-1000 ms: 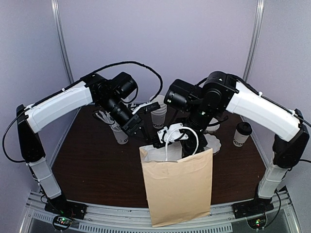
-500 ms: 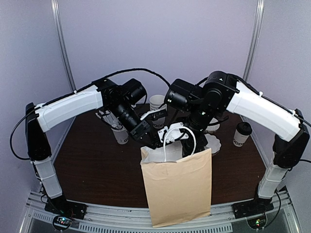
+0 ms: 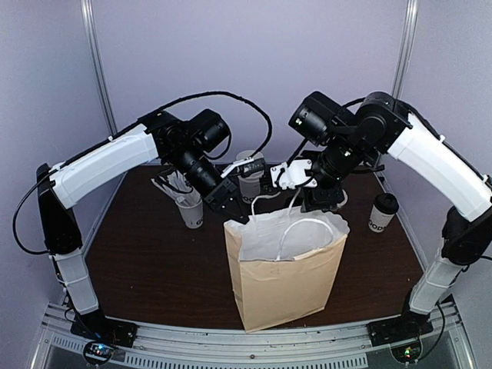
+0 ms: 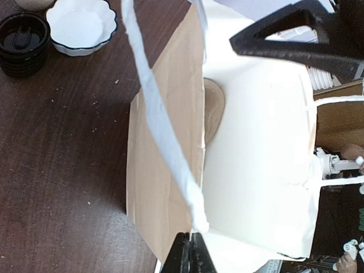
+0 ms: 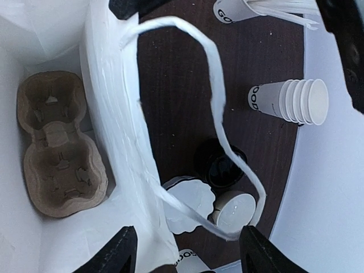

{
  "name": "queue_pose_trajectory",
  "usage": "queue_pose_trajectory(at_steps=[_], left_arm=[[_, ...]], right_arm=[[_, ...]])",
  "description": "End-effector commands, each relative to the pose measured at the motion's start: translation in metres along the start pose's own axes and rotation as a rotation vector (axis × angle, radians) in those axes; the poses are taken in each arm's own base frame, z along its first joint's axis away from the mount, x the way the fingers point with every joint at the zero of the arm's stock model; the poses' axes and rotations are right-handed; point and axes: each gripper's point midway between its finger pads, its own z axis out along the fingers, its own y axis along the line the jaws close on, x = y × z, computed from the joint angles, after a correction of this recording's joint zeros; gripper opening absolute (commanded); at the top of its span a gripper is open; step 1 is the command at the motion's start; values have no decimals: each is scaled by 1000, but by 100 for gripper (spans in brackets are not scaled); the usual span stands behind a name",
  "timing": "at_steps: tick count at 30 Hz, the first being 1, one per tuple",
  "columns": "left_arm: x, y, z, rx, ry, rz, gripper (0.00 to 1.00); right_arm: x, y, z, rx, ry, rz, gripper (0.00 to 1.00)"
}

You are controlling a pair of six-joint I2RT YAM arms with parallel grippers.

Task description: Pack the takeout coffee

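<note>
The takeout coffee [image 3: 381,214], a white cup with a black lid, stands at the table's right side, away from both grippers. A brown paper bag [image 3: 286,286] stands open in the middle, white inside. My left gripper [image 3: 231,206] is shut on the bag's far-left rim [image 4: 196,230], at the foot of a white handle. Above the bag's far edge hovers my right gripper [image 3: 298,183], open, and the far handle loop [image 5: 215,79] runs between its fingers [image 5: 121,250]. A cardboard cup carrier [image 5: 60,153] lies on the bag's floor.
Behind the bag are a white cup full of straws [image 3: 190,209], a nested stack of white cups [image 5: 291,101], a stack of black lids [image 4: 23,37] and a white scalloped dish [image 4: 81,25]. Purple walls enclose the table.
The left gripper has shut on the bag's rim. The right arm has risen and swung back to the right. The bag's mouth now gapes wide.
</note>
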Motion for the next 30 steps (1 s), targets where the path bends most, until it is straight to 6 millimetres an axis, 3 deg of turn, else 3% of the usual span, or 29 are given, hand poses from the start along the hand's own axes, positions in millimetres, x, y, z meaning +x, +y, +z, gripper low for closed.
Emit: queue_pose_trajectory(at_steps=[1, 11, 12, 13, 15, 20, 26, 30], left_arm=[[-2, 3, -19, -123, -2, 89, 0], [-7, 33, -29, -310, 22, 145, 0], [-8, 36, -29, -320, 22, 146, 7], [-9, 37, -29, -324, 20, 147, 20], [-14, 37, -28, -319, 9, 153, 31], [-28, 24, -25, -247, -52, 180, 38], [-46, 4, -19, -111, -122, 177, 40], [-55, 2, -17, -90, -152, 171, 42]], right_arm=[[8, -21, -43, 80, -104, 70, 65], [53, -48, -82, 120, -222, 303, 73], [56, -51, -85, 130, -246, 335, 80], [59, -53, -87, 137, -274, 369, 94], [60, -55, -86, 116, -347, 454, 99], [29, -1, -96, -227, -696, 476, 99], [9, 71, -105, -429, -766, 284, 97], [1, 79, -96, -454, -738, 267, 91]])
